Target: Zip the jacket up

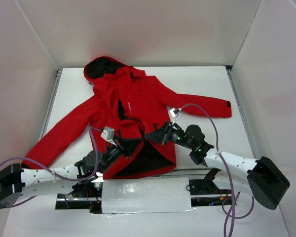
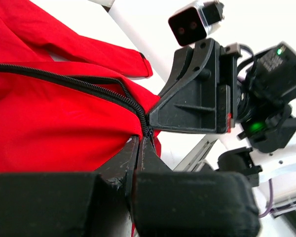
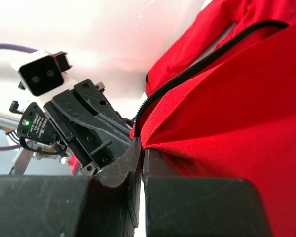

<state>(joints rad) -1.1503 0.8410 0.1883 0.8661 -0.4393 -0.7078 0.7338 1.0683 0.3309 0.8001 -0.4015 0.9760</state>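
On the surface: red hooded rain jacket, spread front-up, hood toward the far wall, sleeves out to both sides, lower front gaping over dark lining.
Left tool: pressed together on the black front zipper at its lower end, teeth running away over the red cloth.
Right tool: pressed together on a fold of the red front edge, just beside the other tool.
Step in hand: probably joining the two zipper halves near the hem; slider itself not discernible.
Doing it well: pin the hem end with one tool, draw along the teeth line toward the collar with the other, stay low and straight, no sideways tug, no cloth caught in the teeth.
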